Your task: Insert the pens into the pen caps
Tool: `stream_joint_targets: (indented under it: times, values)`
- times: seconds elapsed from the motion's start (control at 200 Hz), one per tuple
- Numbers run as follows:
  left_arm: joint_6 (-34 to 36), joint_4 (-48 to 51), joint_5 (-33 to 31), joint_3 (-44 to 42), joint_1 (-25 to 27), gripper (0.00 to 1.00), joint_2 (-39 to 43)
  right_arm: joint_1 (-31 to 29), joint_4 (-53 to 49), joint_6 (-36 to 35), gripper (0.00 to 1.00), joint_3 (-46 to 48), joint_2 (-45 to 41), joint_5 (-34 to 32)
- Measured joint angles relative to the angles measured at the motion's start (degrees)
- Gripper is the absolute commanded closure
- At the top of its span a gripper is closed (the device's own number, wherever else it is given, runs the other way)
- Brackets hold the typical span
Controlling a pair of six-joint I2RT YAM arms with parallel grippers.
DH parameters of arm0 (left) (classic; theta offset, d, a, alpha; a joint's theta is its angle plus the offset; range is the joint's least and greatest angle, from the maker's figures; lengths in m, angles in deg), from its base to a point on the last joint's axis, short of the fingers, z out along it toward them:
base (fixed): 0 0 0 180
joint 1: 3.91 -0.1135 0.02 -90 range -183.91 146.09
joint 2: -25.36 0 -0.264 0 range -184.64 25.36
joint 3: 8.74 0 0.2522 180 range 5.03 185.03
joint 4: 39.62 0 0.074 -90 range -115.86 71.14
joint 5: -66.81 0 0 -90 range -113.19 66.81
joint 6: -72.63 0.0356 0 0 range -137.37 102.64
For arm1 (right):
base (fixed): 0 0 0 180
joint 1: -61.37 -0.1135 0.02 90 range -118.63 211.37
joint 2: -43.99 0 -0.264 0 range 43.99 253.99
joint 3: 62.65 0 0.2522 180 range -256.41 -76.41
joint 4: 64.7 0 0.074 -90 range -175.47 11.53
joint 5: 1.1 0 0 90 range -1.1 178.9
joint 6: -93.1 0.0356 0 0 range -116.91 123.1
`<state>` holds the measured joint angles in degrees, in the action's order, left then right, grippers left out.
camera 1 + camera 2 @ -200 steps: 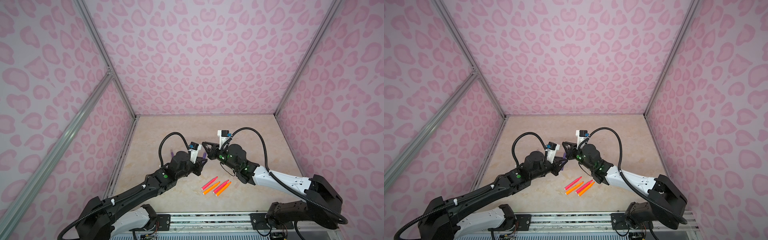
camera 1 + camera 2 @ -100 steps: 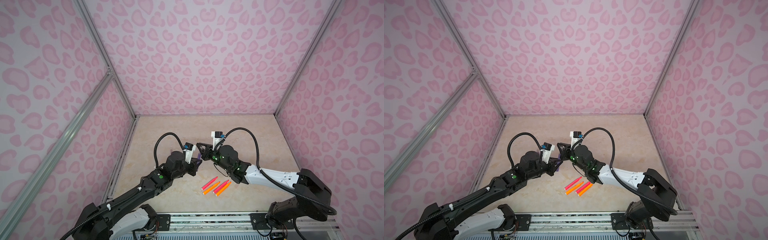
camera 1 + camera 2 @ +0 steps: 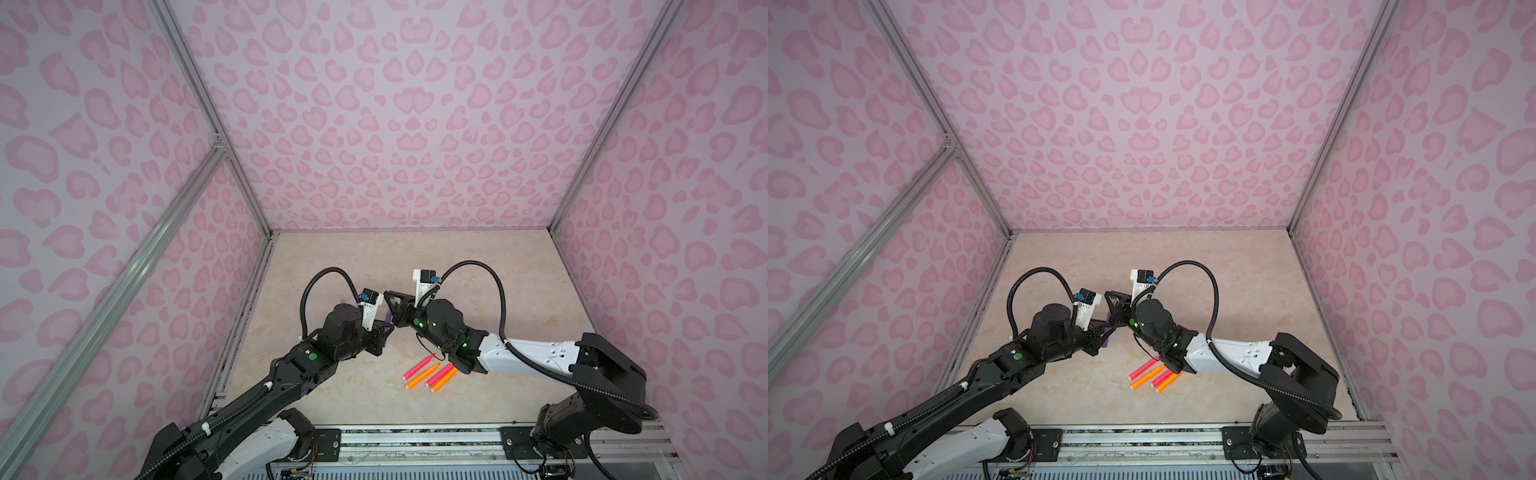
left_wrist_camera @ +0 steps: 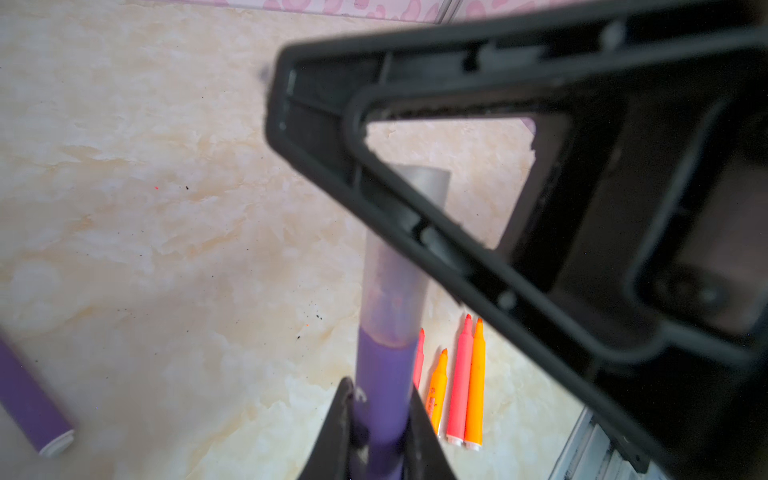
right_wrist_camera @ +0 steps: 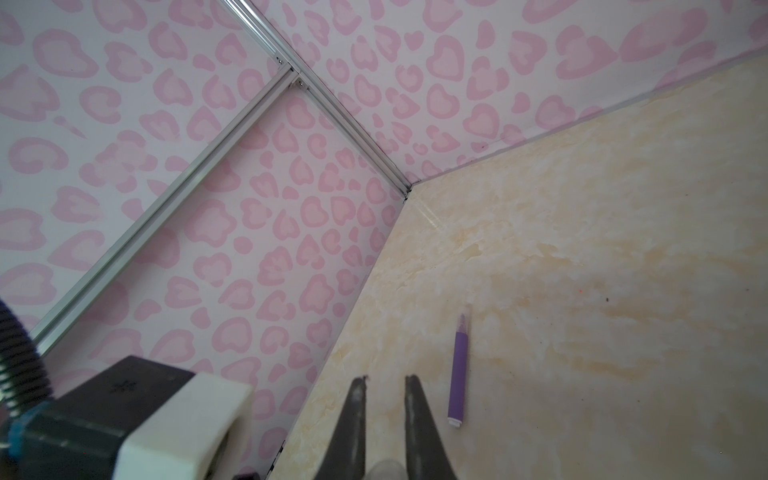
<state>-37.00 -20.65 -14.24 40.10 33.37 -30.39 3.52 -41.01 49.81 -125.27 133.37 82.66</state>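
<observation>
Both top views: left gripper (image 3: 384, 329) and right gripper (image 3: 397, 318) meet nose to nose above the beige marbled tabletop (image 3: 478, 266). A sliver of slim purple marker pen (image 3: 389, 320) shows between them. Four uncapped pink-red and orange pens (image 3: 440, 375) lie side by side near the front, partly under the right arm. No loose caps can be made out there. Left wrist view: left gripper is clenched on the purple marker pen's barrel, with the pen raised off the table. A clear tube cap (image 4: 395, 291) of frosted plastic is already over its tip. The right gripper's black frame crosses the cap's upper part, so the contact is hidden. A second purple pen (image 4: 29, 403) lies apart on the table. Right wrist view: right gripper's fingers stand narrow with a pale rounded thing wedged low between them, probably the cap, so it reads as clamped on it. The second purple pen lies flat, wearing its own clear cap. Risks: full seating can't be confirmed, so an early release could drop the cap. An off-axis push could cock the cap or twist the pen in the left grip. The right forearm hangs well above the four pens, clear of them.
</observation>
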Motion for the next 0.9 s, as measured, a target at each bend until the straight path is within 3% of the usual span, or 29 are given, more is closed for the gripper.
stream_joint_targets:
  times: [0.38,0.9]
  values:
    - [0.4,3.4,9.4,0.1,-6.1,0.96,1.1,-2.0,0.7,-0.3,1.0,-1.0,1.7,-2.1]
    - [0.3,11.2,10.2,4.2,-8.1,0.96,3.3,-3.4,4.0,0.4,1.0,-1.9,3.5,-3.7]
